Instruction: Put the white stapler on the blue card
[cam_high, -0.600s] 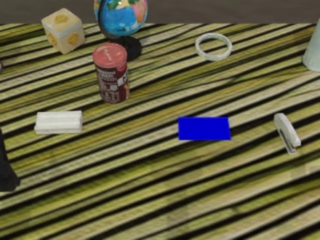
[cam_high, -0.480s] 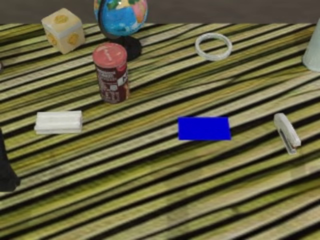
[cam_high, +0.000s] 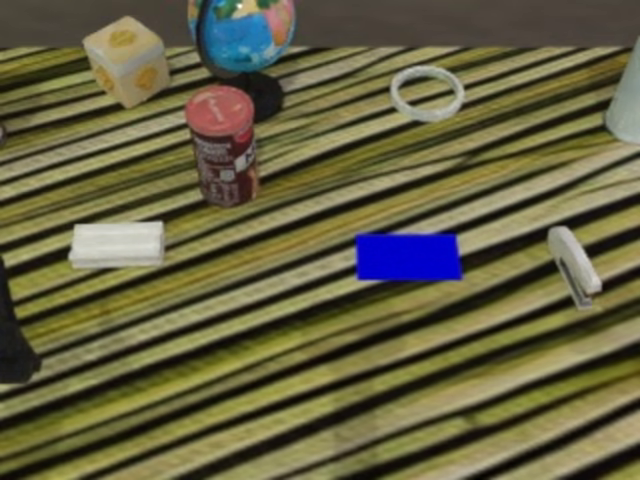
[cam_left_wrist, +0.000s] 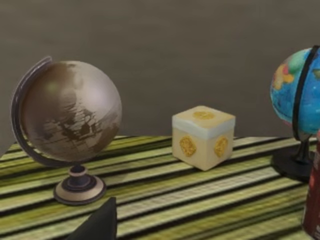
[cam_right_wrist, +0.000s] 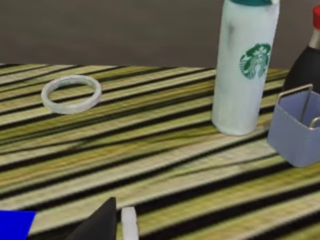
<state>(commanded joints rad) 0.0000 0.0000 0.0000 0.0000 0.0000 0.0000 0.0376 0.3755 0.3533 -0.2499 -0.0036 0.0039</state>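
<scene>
The desk (cam_high: 330, 400) had green and black stripes, and the blue card (cam_high: 408, 257) lay flat near its middle. I used the card as my marker for everything.

Far to the card's left and toward the back stood a bright globe (cam_high: 242, 40), with a red can (cam_high: 223, 145) just in front of it. Beside the globe was a cream box (cam_high: 125, 60). Farther back, a little to the right of the card, lay a white ring (cam_high: 427, 93). A white ridged block (cam_high: 117, 244) lay well to the card's left. That was not the thing to move.

The white stapler (cam_high: 574, 265) lay to the card's right, near it but not touching. It was flat on the desk and slanted.

The left arm (cam_high: 12, 330) sat parked far to the card's left, at the desk's edge. The right arm's gripper was out of sight from above. I could not tell if either gripper was spread or pressed together.

Nothing had been picked up yet. I think the right arm should do the job, since it was closer. It should come down over the stapler's middle, turn to match the slant, and pinch its long sides. Then it should lift it well up and set it down gently on the card's middle.
</scene>
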